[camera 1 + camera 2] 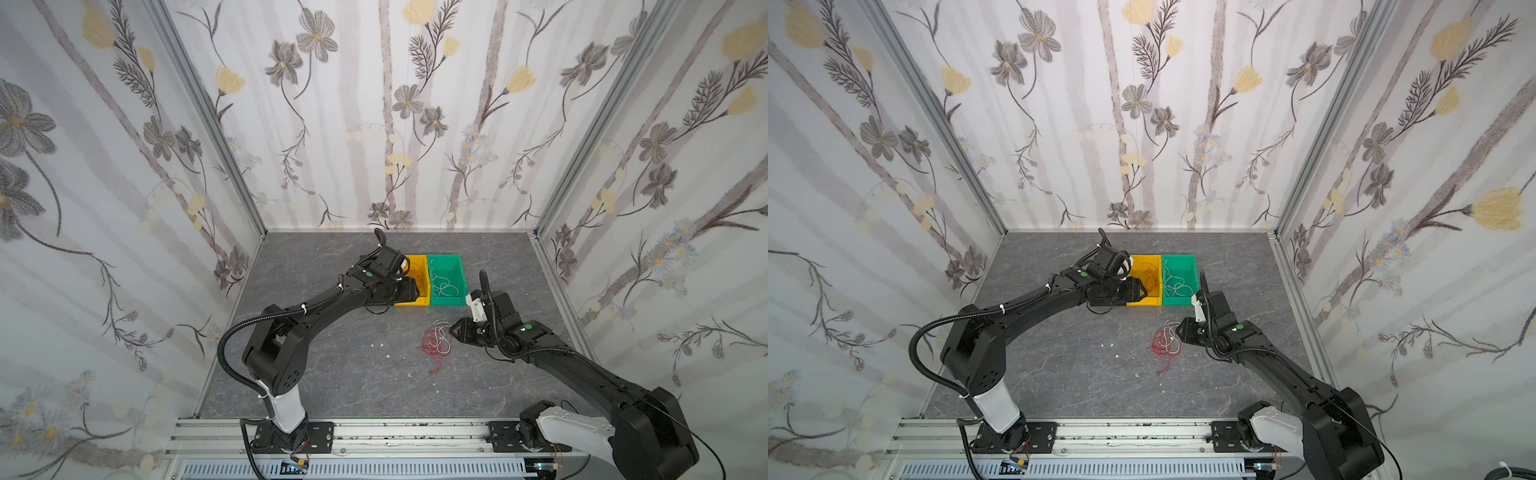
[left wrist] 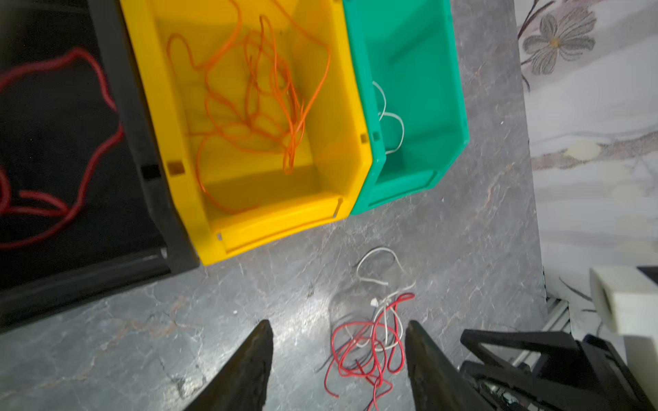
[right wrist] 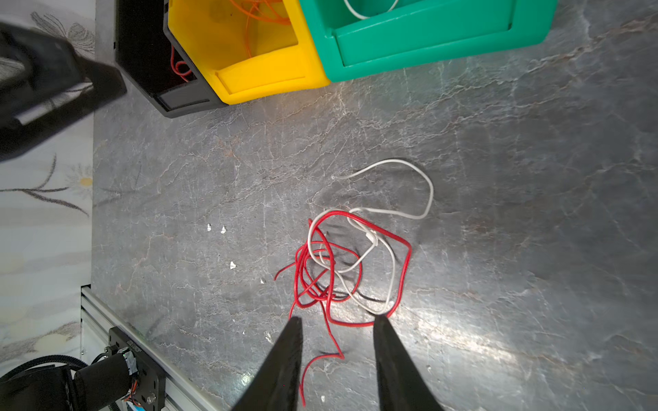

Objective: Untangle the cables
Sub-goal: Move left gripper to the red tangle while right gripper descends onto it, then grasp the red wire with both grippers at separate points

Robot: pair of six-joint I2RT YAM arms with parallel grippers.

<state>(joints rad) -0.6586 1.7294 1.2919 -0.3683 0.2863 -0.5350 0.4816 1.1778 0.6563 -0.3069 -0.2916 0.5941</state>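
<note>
A tangle of red and white cables (image 1: 436, 345) (image 1: 1165, 347) lies on the grey table, in front of the bins. In the right wrist view the tangle (image 3: 334, 263) sits just beyond my right gripper (image 3: 338, 318), which is open, with one loose red strand running on the table between its fingers. A white loop (image 3: 431, 192) trails off the far side. My left gripper (image 2: 337, 323) is open and holds nothing. In both top views it hovers over the near end of the yellow bin (image 1: 419, 266). Orange cables (image 2: 256, 99) lie in that bin.
A green bin (image 1: 446, 299) holding white cables (image 2: 391, 117) touches the yellow one. A black bin (image 2: 149, 142) with a red cable (image 2: 96, 149) stands on the yellow bin's other side. Small white scraps (image 1: 380, 345) dot the table. An aluminium rail (image 1: 374, 432) runs along the front.
</note>
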